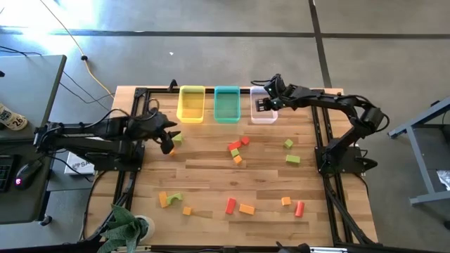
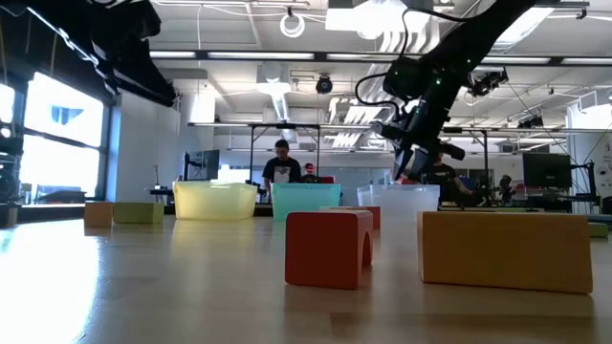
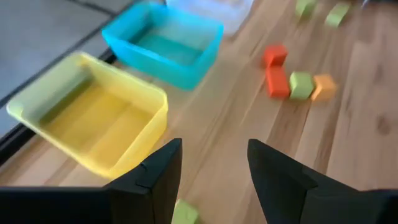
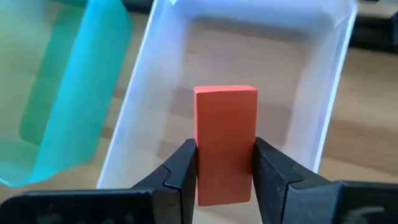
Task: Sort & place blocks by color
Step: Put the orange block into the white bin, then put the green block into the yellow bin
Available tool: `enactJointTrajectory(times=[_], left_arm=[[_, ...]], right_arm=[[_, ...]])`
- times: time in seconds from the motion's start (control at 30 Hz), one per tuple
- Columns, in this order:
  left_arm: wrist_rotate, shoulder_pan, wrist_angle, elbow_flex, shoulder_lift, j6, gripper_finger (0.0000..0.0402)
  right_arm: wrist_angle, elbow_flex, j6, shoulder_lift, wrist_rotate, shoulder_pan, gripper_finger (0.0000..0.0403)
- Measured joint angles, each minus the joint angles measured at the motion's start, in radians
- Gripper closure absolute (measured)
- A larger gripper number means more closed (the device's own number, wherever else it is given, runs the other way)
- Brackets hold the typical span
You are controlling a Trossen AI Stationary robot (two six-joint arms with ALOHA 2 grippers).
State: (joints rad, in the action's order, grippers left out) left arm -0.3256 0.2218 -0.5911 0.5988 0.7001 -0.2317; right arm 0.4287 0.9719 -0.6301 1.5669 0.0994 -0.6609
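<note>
Clamped between the right hand's [image 4: 224, 167] two dark fingers, a red block [image 4: 225, 143] stands on end directly over the clear bin [image 4: 323, 93], with the teal bin [image 4: 93, 81] just beside it. Only the right wrist view shows this block clearly; from above, the right hand [image 1: 265, 104] merely appears as a dark shape over the clear bin [image 1: 264, 118] at the far edge of the wooden surface [image 1: 211, 179].

From table height, a red arch-shaped block [image 2: 329, 247] and an orange block [image 2: 504, 249] sit closest, hiding a little of what lies behind.

Partly open and holding nothing, the left hand [image 3: 212, 168] points toward the yellow bin [image 3: 93, 118]; a light green block [image 3: 185, 213] lies between its fingers on the surface. The high view places that hand [image 1: 169, 137] near the surface's left side, close to the yellow bin [image 1: 191, 104].

Other red, orange and green blocks are scattered over the surface: a cluster [image 1: 238, 149] at the middle, two green ones [image 1: 290, 152] to the right, more [image 1: 239, 206] along the near edge.

A white box beside the left arm carries print too small to read. A person [image 2: 282, 162] stands in the room behind the bins.
</note>
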Motion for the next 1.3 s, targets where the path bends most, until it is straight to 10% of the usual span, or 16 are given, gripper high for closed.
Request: enactJointTrajectory(times=[1.3], left_arm=[[0.209,0.132,-0.102,0.047,0.509,0.299,0.0229]], right_arm=[[-0.005,-0.006,0.063,0.000,-0.057,0.027,0.0220]])
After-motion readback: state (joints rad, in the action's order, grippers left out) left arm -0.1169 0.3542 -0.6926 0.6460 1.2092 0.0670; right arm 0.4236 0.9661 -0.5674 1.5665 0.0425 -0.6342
